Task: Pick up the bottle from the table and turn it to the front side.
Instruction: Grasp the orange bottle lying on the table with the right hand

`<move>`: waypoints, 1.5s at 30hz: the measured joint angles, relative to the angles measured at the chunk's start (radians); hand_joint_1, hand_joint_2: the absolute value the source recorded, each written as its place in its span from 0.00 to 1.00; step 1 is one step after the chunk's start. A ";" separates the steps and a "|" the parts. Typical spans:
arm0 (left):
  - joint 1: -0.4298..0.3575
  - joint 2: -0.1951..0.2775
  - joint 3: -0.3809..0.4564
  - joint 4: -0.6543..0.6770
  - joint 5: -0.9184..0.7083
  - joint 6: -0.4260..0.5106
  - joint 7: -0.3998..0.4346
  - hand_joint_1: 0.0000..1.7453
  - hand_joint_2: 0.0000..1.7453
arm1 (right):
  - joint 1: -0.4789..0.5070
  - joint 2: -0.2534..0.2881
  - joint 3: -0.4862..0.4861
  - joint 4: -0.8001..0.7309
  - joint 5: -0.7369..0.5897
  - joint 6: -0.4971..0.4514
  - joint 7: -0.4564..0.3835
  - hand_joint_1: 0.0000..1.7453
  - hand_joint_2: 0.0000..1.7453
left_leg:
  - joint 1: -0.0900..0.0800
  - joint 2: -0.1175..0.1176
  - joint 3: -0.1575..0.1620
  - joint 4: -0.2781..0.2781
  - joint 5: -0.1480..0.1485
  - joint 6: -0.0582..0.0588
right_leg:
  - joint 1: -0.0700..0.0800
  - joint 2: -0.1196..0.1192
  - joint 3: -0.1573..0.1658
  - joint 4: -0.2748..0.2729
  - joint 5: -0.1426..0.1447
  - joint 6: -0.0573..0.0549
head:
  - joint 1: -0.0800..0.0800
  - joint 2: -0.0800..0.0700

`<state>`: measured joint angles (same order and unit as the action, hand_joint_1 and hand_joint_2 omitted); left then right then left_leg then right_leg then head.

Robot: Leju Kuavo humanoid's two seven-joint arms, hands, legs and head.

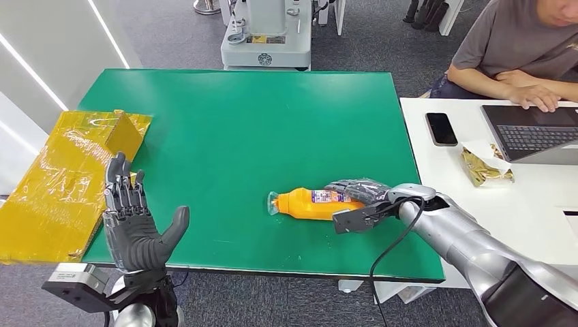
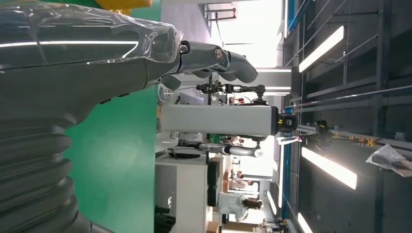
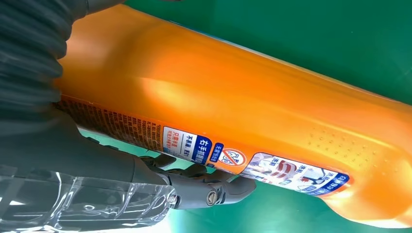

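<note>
An orange bottle (image 1: 310, 204) lies on its side on the green table (image 1: 238, 122), its clear cap toward the left and a label strip facing up. My right hand (image 1: 358, 201) wraps its base end, with the dark fingers (image 1: 358, 187) along the far side and the thumb along the near side. In the right wrist view the bottle (image 3: 233, 97) fills the palm, and the fingers lie against the label edge. My left hand (image 1: 136, 228) is raised at the table's front left corner, fingers spread and empty. The left wrist view shows its fingers (image 2: 223, 58) in the air.
A flattened yellow box (image 1: 61, 184) lies over the table's left edge. To the right stands a white desk (image 1: 538, 225) with a phone (image 1: 441, 128), a laptop (image 1: 535, 129) and a snack packet (image 1: 485, 167); a person (image 1: 518, 54) sits there. A grey machine base (image 1: 267, 41) stands beyond the far edge.
</note>
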<state>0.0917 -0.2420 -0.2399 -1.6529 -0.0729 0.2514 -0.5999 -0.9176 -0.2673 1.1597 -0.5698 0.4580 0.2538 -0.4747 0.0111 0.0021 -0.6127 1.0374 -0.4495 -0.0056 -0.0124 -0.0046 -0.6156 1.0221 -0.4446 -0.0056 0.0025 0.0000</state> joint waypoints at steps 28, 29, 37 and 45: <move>0.009 -0.001 0.021 0.013 -0.004 0.016 -0.011 0.00 1.00 | 0.001 0.010 -0.019 0.008 0.007 -0.066 -0.031 1.00 1.00 | 0.000 0.000 0.000 0.000 0.000 0.000 | 0.000 0.000 0.000 0.000 0.000 0.000 | 0.000 0.000; 0.011 -0.001 0.022 0.012 -0.006 0.018 -0.011 0.00 1.00 | 0.003 0.010 -0.024 0.006 0.010 -0.089 -0.029 1.00 1.00 | 0.000 0.000 0.000 0.000 0.000 0.000 | 0.000 0.000 0.000 0.000 0.000 0.000 | 0.000 0.000; 0.025 0.000 0.023 0.000 -0.012 0.036 -0.011 0.00 1.00 | 0.053 0.023 -0.109 -0.043 0.034 -0.287 -0.002 1.00 1.00 | 0.000 -0.001 -0.001 0.000 0.000 0.000 | 0.000 -0.001 0.000 0.000 0.000 0.000 | 0.000 0.000; 0.034 -0.001 0.023 -0.007 -0.012 0.048 -0.012 0.00 1.00 | 0.107 0.038 -0.211 -0.107 0.045 -0.384 0.011 1.00 1.00 | 0.000 -0.001 -0.001 0.000 0.000 0.000 | 0.000 -0.001 0.000 0.000 0.000 0.000 | 0.000 0.000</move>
<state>0.1257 -0.2426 -0.2171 -1.6595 -0.0851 0.2994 -0.6120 -0.8108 -0.2294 0.9483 -0.6768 0.5028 -0.1299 -0.4638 0.0112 0.0016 -0.6134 1.0371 -0.4496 -0.0056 -0.0123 -0.0051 -0.6156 1.0223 -0.4448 -0.0055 0.0025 0.0000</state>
